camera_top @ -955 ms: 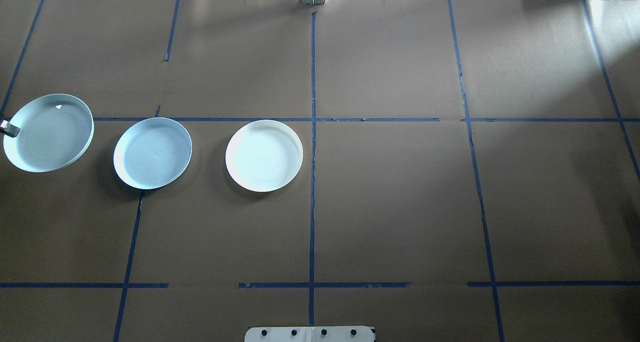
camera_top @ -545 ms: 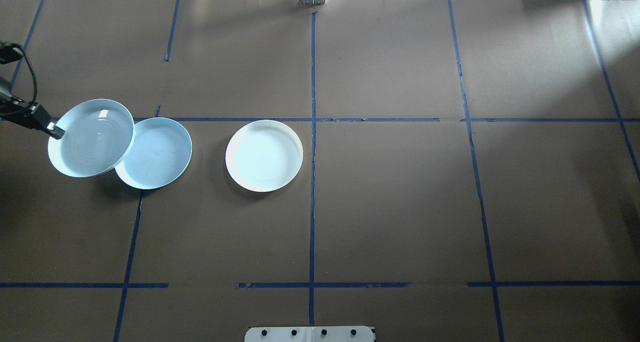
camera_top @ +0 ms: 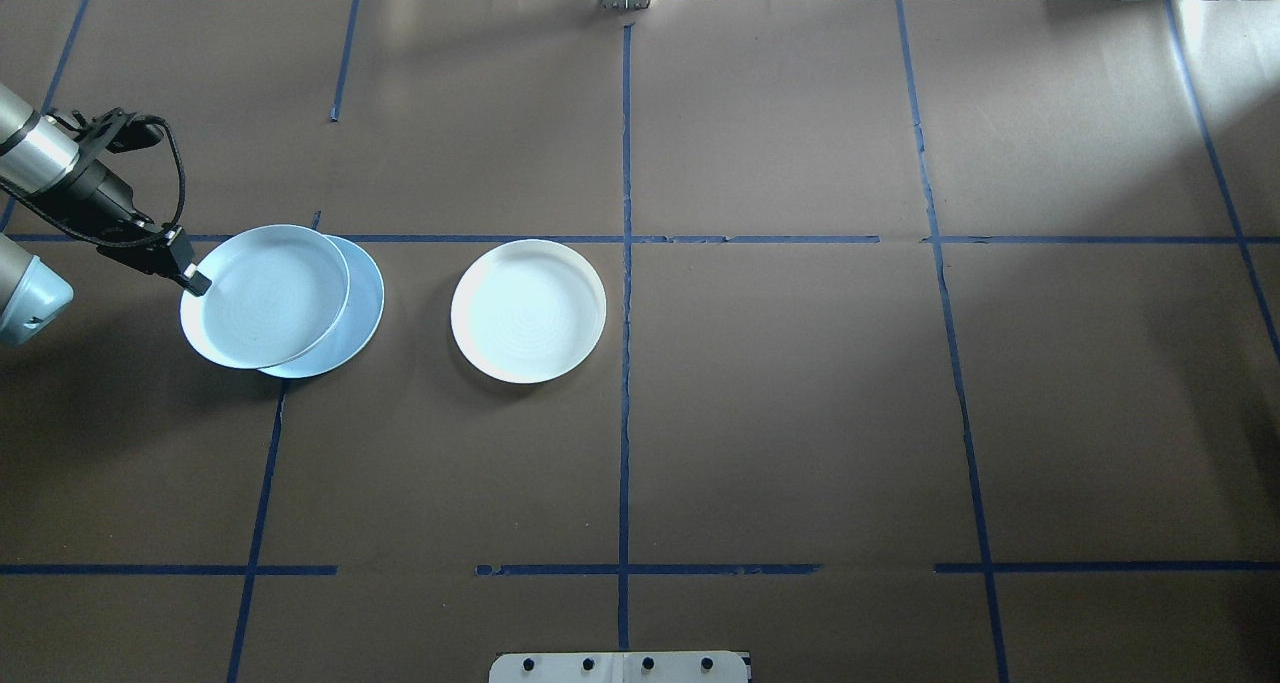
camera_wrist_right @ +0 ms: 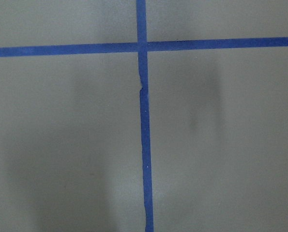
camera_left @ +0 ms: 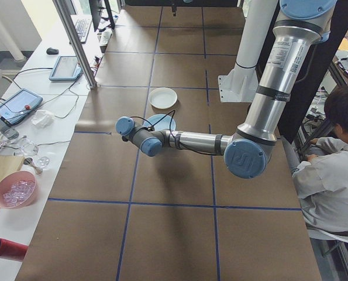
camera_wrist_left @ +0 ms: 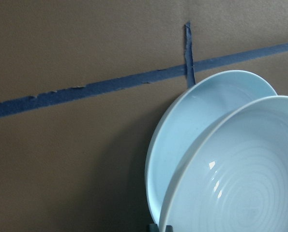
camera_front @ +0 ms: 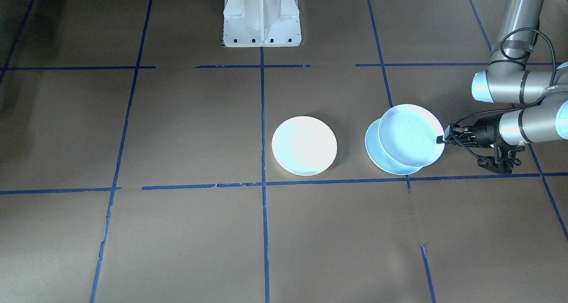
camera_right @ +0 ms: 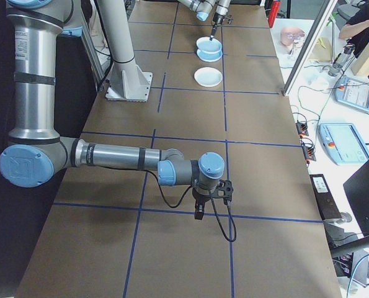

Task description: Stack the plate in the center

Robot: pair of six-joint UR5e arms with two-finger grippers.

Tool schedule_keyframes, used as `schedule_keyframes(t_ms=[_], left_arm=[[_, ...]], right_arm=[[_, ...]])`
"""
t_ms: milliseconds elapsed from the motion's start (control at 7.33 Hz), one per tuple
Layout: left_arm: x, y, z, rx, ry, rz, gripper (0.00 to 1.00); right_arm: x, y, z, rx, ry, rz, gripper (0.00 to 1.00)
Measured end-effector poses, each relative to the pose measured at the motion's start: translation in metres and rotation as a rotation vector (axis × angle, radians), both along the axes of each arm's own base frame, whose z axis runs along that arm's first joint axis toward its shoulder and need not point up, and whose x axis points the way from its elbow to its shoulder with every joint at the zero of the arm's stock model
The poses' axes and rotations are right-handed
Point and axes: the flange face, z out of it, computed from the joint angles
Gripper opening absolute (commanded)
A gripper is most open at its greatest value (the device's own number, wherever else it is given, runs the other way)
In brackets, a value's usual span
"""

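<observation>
Left claw (camera_top: 195, 281) is clenched on the rim of a pale blue plate (camera_top: 265, 295), pinching it at about its 9 o'clock edge in the overhead view and carrying it off the bench (camera_top: 800, 413). That carried plate hangs over a second blue plate (camera_top: 360, 308) lying flat on the brown paper, covering most of it; only a crescent of the lower one shows toward 3 o'clock. The wrist camera shows the held plate above and offset from the one beneath, with a gap of shadow between their rims.

The third plate (camera_top: 528, 310), whiter with a cream rim, sits just left of the middle blue tape line (camera_top: 626, 263), at 3 o'clock from the pair and apart from them. The task seems to want the carried plate piled on the lower blue one, so it likely has only a little farther to travel.

To do this well, keep the plate level, since a one-sided rim pinch lets the far edge droop. Carry it high enough to clear the lower rim, centre it over the lower blue plate, then lower until the bases nest before letting go.

Right claw (camera_right: 200, 214) hangs low over bare paper near a tape crossing; whether it is released or clenched I cannot tell.
</observation>
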Motion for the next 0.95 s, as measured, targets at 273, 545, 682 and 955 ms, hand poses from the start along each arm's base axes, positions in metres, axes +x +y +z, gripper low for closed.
schedule_keyframes(t_ms=[273,545,682,955], left_arm=[[0.004,-0.003,0.001,0.006,-0.021,-0.010,0.00],[0.006,-0.005,-0.017,-0.002,-0.017,-0.029,0.00],[0.008,-0.007,-0.024,-0.003,-0.017,-0.036,0.00],[0.009,-0.009,-0.024,0.001,-0.035,-0.050,0.00]], right_arm=[[0.000,0.000,0.000,0.000,0.000,0.000,1.00],[0.000,0.000,0.000,-0.001,0.000,0.000,1.00],[0.000,0.000,0.000,-0.001,0.000,0.000,1.00],[0.000,0.000,0.000,-0.002,0.000,0.000,1.00]])
